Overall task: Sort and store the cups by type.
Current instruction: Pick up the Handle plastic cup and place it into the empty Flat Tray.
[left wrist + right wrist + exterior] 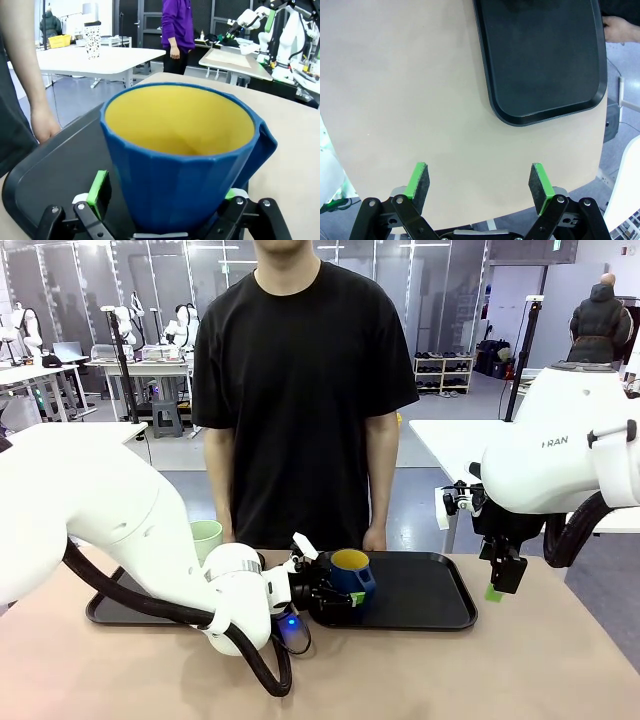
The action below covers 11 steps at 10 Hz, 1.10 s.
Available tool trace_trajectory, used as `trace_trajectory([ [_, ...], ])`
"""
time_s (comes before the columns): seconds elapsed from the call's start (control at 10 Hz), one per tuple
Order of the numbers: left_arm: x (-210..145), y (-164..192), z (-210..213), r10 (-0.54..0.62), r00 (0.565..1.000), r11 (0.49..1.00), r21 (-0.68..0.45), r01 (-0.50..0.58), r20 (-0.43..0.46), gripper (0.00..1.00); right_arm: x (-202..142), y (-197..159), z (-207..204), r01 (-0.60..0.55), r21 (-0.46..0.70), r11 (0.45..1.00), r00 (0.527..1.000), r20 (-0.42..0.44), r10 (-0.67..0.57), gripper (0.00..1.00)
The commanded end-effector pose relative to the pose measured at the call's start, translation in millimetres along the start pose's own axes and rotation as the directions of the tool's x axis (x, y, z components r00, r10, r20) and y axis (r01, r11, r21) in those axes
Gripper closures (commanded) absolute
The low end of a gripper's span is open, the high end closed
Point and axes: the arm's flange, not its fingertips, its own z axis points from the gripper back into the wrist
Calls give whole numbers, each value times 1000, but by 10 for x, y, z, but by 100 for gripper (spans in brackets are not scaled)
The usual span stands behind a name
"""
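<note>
Jaws of our left gripper are standing wide, one green pad on each side of the dark blue mug, and from the left wrist view we are seeing a gap at the pad on the picture's left, so we are judging the mug as bracketed but not pinched. The mug is sitting upright on the black tray, its long axis vertical, yellow inside facing up, and its handle is sticking out to one side, just beyond the other pad. Directly ahead of the fingers, then, is the mug's body; we are reading the coming move as either a straight retreat or a fresh squeeze, and either way the handle is the part most likely to snag a finger.

Our right gripper is hanging over bare table, jaws spread wide and holding nothing, well apart from the mug; the left arm is plainly the nearer one.

Farther out, the tray's raised rim is running close behind the mug, and the person's hand is resting near the tray's far edge. In the front view the pale green tumbler is standing upright behind our left arm, over another dark tray, well clear of the mug.
</note>
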Motion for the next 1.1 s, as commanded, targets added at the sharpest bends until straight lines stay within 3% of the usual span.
trace_trajectory([
  [0.0,-122,-85,70,-34,999,999,1,34,-31,0,2,0,1,10,-9,1000,1000,1,-10,0],
  [0.7,32,15,8,28,999,1000,1,-28,18,0,2,0,1,10,-9,1000,1000,1,-10,0],
  [0.9,61,-43,39,8,1000,1000,-12,-8,-24,0,2,0,1,10,-9,1000,1000,1,-10,0],
  [1.0,37,15,9,31,999,1000,1,-32,21,0,2,0,1,10,-9,1000,1000,1,-10,0],
])
